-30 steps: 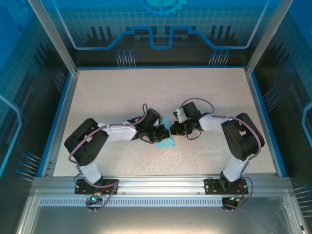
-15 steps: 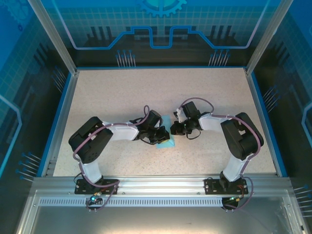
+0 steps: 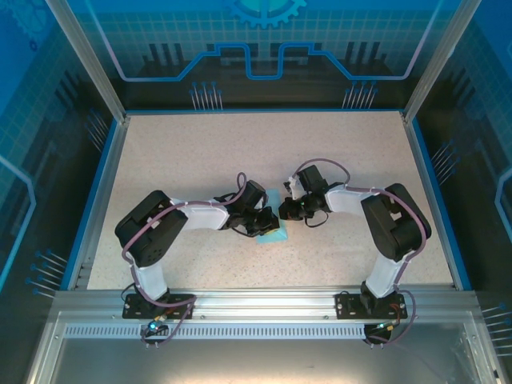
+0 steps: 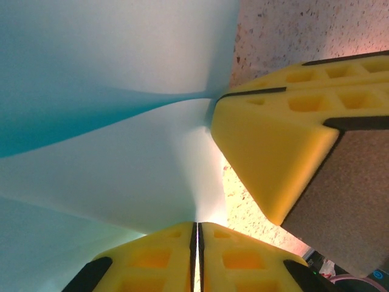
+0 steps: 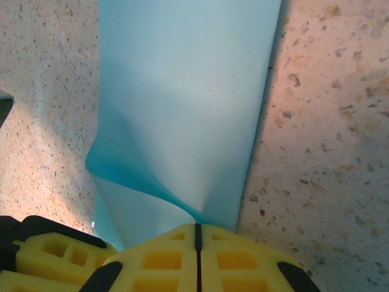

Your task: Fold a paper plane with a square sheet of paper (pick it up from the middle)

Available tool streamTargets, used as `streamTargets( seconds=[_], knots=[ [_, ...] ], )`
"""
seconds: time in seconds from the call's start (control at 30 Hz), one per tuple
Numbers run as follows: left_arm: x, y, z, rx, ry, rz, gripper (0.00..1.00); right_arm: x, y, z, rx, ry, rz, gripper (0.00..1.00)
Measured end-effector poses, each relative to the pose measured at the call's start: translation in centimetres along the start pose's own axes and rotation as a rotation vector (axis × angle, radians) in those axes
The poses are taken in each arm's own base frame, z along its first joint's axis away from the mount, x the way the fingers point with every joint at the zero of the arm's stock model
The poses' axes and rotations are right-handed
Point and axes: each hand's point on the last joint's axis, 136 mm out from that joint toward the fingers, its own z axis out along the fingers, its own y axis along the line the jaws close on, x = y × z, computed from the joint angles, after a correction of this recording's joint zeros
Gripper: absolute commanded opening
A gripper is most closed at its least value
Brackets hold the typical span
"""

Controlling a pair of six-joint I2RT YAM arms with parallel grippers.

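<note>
The left gripper [image 4: 197, 236] was seen slightly open, its yellow pads [image 4: 243, 261] a narrow slit apart at an edge of the square sheet of paper [image 4: 121, 164], which fanned out from the slit in a shallow cone. The right gripper [image 5: 196, 236] was clamped on the sheet, where a curled layer ran into its shut seam. The 2 grippers were held just beside each other near the middle of the worktop [image 3: 240, 152], and the sheet lay partly on the worktop beneath and between them.

A tear was judged the main risk. Once both grippers pinched so close together, any pull apart would be taken by a very short span of thin paper. A crooked crease was also thought likely, since the lifted layer was bowed rather than flat and could be pressed down off its line. The sheet might also be dragged across the worktop if only 1 pinch were moved.

The paper was seen to be thin, smooth and light blue, paler where light passed through it. The pads were moulded with square recesses and trimmed in black. The worktop was pale, matt and finely speckled.
</note>
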Motion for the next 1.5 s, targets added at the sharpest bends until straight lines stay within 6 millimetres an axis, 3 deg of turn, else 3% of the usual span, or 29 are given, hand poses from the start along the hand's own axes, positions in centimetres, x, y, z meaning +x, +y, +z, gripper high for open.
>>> streamTargets(
  seconds=[1.1, 1.5],
  knots=[
    [-0.23, 0.5, 0.29, -0.04, -0.003, -0.013, 0.09, 0.13, -0.26, 0.12, 0.026, 0.011, 0.005, 0.09],
    [-0.19, 0.87, 0.55, -0.063, 0.008, -0.025, 0.08, 0.2, -0.4, 0.11, 0.038, 0.014, 0.009, 0.18]
  ],
)
